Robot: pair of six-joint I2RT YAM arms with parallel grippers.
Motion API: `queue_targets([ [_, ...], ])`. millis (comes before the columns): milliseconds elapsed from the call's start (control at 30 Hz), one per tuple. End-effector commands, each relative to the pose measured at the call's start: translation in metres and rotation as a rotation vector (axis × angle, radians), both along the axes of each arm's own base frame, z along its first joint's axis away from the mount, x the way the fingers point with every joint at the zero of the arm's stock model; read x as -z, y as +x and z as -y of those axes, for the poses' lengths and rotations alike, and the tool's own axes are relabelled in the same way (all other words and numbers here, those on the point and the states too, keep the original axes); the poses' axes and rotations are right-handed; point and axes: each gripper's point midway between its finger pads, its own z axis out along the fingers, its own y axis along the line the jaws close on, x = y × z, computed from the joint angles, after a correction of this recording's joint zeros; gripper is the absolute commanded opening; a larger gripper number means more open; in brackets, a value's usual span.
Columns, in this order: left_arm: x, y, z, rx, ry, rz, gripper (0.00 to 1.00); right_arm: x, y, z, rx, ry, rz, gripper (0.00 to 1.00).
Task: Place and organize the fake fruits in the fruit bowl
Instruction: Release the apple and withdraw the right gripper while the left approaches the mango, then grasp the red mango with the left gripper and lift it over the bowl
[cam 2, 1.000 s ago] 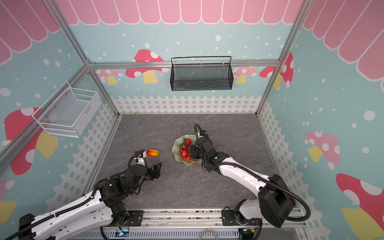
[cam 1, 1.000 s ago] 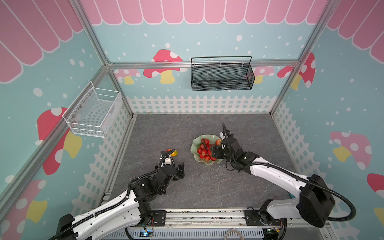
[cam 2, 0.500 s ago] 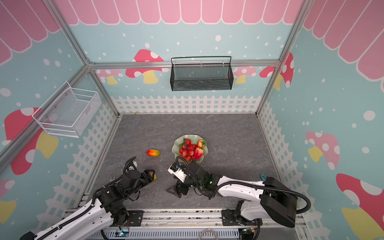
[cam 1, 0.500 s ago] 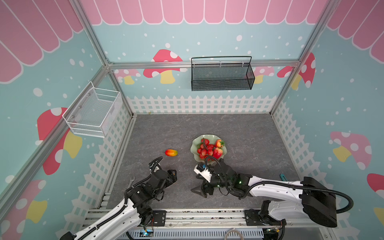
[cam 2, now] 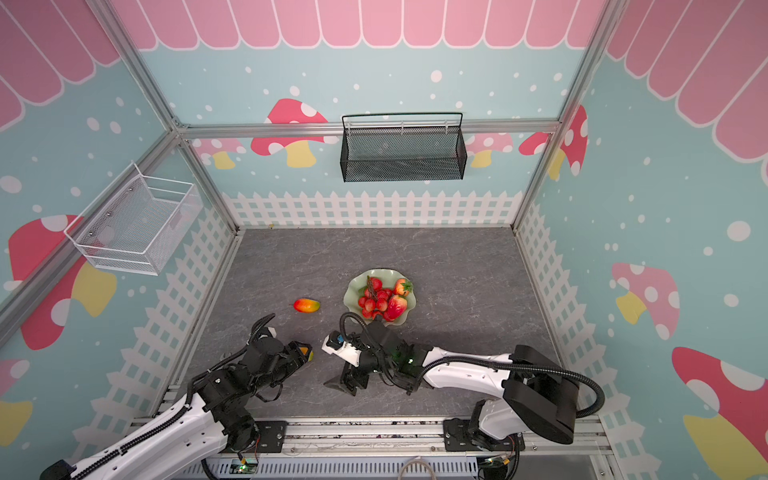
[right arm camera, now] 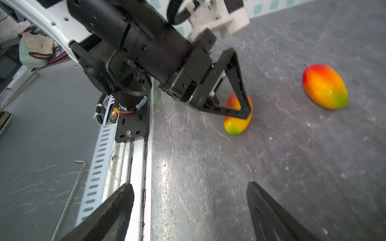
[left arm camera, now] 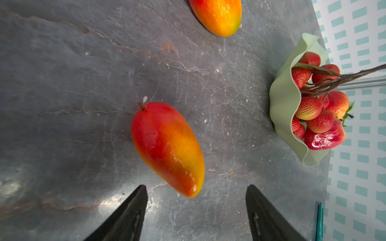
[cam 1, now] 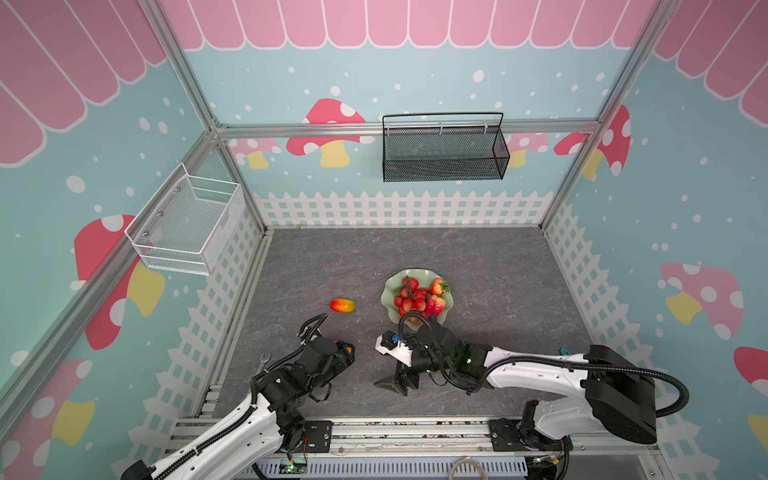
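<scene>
Inside the fruit bowl [cam 1: 392, 287] sit two larger fruits and the bunch [cam 1: 409, 296].

Near mango [cam 1: 350, 351] mostly hidden under left claw [cam 1: 346, 354] in both top views, far mango [left arm camera: 217, 16] partly cropped

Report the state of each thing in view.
Left gripper, open, nothing held.
Right gripper, open, empty.
Bowl, upright on table, partly filled.
Bunch, in bowl.
Two larger fruits, in bowl beside bunch.
Near mango, on table, just below the left gripper's jaws.
Far mango, on table, loose.
</scene>
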Motion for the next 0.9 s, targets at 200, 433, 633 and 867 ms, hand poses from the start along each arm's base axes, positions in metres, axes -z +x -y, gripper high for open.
queue_targets([
  [200,0.003,0.018,-0.007,-0.094,0.050,-0.005,0.78,0.019,-0.015,-0.002,-0.182,-0.037,0.143,0.87],
  [433,0.019,0.029,-0.003,-0.056,0.148,-0.051,0.71,0.031,-0.018,0.012,-0.158,-0.021,0.124,0.87],
  [633,0.013,0.029,-0.008,-0.048,0.168,-0.007,0.50,0.033,-0.008,0.018,-0.148,-0.010,0.030,0.86],
  [867,-0.035,0.052,0.019,0.112,0.161,0.173,0.43,-0.004,0.052,0.066,0.142,0.123,0.083,0.87],
])
